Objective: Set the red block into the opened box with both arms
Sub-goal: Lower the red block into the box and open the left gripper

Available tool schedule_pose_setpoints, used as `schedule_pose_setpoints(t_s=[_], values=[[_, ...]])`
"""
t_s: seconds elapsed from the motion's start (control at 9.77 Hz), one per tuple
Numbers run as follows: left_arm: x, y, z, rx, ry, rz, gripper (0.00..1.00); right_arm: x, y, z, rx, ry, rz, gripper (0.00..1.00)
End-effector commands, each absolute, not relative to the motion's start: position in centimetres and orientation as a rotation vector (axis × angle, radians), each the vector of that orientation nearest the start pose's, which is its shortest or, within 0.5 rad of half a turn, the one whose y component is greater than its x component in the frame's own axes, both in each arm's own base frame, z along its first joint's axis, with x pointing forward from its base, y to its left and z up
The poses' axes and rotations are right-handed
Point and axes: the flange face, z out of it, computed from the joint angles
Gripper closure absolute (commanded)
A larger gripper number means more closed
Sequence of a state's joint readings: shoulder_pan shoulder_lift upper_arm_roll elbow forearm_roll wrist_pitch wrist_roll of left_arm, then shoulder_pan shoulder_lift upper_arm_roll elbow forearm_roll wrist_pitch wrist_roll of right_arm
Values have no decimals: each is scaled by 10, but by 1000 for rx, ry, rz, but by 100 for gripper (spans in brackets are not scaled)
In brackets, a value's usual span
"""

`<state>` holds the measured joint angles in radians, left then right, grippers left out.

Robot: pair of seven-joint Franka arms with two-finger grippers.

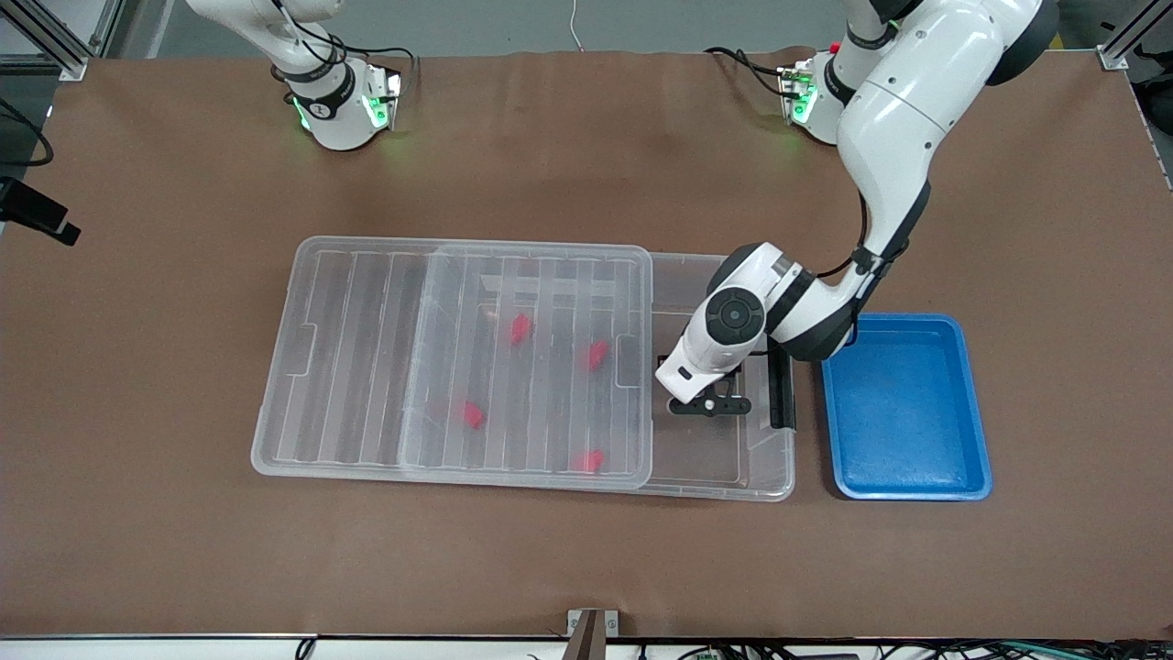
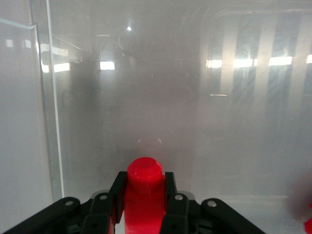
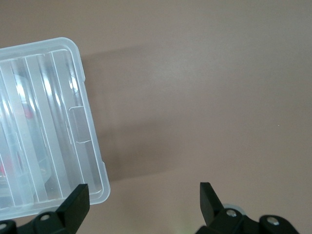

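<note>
1. Front view: the left end effector (image 1: 710,403) is hanging in the uncovered end of the box (image 1: 733,477), right of centre in the frame, beside the lid (image 1: 367,357).
2. Left wrist view: its fingers (image 2: 178,204) are clamping the red block (image 2: 144,187) at the bottom centre of the frame.
3. Right wrist view: the right end effector (image 3: 144,200) is hovering over the bench (image 3: 219,97), spread wide and gripping nothing.
</note>
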<state>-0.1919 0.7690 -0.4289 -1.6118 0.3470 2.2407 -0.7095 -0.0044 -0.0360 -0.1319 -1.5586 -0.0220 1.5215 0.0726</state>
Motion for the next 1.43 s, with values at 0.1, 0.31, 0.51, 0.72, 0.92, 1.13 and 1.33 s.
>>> schedule_pose_setpoints(t_s=[0.1, 0.31, 0.51, 0.72, 0.92, 1.13, 1.33], values=[[583, -358, 182, -3122, 90, 94, 1, 528, -89, 647, -3137, 351, -13, 0], [589, -358, 211, -3125, 73, 39, 0, 529, -92, 650, -3111, 361, -39, 0], [593, -353, 255, -3103, 78, -14, 0, 529, -92, 649, -3109, 364, -39, 0], [598, -347, 290, -3103, 90, -79, 0, 530, -86, 650, -3111, 347, -44, 0], [601, -341, 341, -3089, 125, -139, 0, 529, -86, 648, -3111, 344, -20, 0], [612, -333, 401, -3064, 118, -186, 0, 530, -84, 648, -3111, 340, -27, 0], [637, -291, 461, -3035, 110, -181, 0, 529, -84, 648, -3111, 340, -25, 0]])
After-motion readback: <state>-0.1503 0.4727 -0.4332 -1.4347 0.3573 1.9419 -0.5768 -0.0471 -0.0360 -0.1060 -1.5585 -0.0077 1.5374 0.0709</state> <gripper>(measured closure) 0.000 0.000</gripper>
